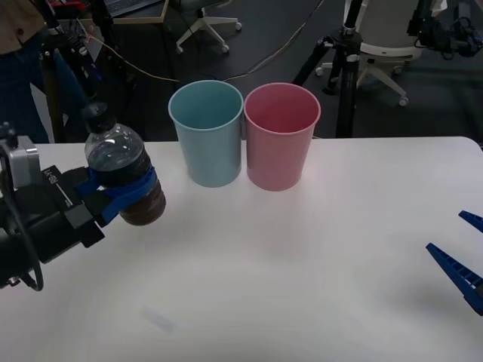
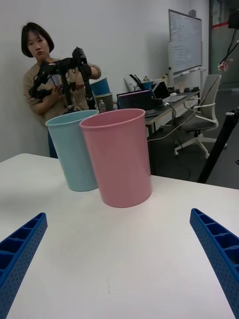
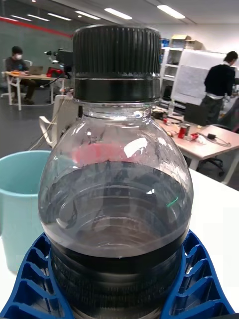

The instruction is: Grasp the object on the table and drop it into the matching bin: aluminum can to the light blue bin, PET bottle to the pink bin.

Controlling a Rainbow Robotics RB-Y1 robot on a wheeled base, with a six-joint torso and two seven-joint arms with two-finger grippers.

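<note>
Left gripper point(image 1: 124, 194) clamped on the small clear plastic bottle of dark brown liquid point(image 1: 121, 166), held upright above the white table's point(image 1: 302, 249) left side.

Front: tall light blue plastic bin point(image 1: 206, 132) touches tall pink plastic bin point(image 1: 281, 136) at the table's far edge.
Right wrist: right gripper point(image 2: 119, 259) spread wide, facing both bins.
Left wrist: blue fingers point(image 3: 35, 279) hug the bottle's label.

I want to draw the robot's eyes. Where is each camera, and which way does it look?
Front view: above the arms, looking down at the table; the left gripper holds the PET bottle, right gripper open at the edge.
Right wrist view: low over the table, facing the pink bin and the light blue bin.
Left wrist view: right behind the bottle, blue fingers around it.
Front and right wrist views share both bins.
</note>
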